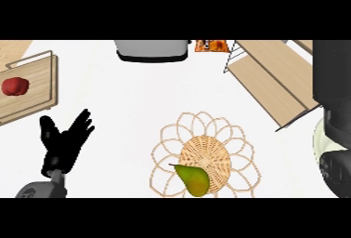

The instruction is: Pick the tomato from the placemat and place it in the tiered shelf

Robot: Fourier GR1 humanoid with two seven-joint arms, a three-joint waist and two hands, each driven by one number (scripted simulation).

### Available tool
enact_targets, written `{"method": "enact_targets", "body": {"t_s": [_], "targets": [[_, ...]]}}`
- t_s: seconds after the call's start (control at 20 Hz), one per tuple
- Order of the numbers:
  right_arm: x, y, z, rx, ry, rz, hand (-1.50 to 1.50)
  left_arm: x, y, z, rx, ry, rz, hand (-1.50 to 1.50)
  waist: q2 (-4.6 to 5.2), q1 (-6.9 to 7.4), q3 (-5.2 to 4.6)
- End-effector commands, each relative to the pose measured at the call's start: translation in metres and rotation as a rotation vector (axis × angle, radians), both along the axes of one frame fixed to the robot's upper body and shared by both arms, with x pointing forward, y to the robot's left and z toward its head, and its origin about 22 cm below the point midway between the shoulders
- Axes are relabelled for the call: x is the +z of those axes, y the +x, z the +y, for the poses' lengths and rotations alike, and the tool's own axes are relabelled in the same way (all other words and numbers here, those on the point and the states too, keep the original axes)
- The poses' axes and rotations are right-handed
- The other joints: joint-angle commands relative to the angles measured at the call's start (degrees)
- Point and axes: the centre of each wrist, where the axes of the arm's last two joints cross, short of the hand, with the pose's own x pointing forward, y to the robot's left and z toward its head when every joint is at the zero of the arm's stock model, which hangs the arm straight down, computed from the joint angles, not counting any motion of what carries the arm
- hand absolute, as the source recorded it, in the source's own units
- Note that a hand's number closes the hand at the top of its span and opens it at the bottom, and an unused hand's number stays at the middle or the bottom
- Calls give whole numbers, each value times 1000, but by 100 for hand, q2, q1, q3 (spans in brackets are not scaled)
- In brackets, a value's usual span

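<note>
A green-yellow pear (192,179) lies on the front edge of a round woven placemat (226,135) at the lower middle. No tomato shows on the mat. A red round fruit (14,86) sits on a wooden cutting board (34,100) at the far left. The wooden tiered shelf (274,79) with a wire frame stands at the upper right. My left hand (63,139) rests open, fingers up, at the lower left, apart from everything. My right arm runs up the right edge, its black hand (333,69) beside the shelf's right end and cut off by the frame.
A grey rounded container (152,50) stands at the back middle, with an orange packet (211,45) to its right. A pale rounded rim (318,139) shows under my right arm. White counter lies between the board and the mat.
</note>
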Motion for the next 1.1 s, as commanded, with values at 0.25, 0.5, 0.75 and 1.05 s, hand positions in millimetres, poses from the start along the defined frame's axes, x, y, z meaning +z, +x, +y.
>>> {"method": "enact_targets", "body": {"t_s": [0.25,0.5,0.75,1.05], "targets": [[-37,12,-35,-73,31,12,150,15,-3,-6,-8,-8,22,0,18,67,-7],[-48,9,-57,-50,20,-3,150,1,-9,7,8,0,5,0,15,33,-9],[-23,9,-51,-23,11,-7,150,-12,-15,1,-15,4,3,0,16,43,-11],[-31,11,-56,-37,-23,91,150,-6,6,-14,0,7,5,0,15,12,-10]]}}
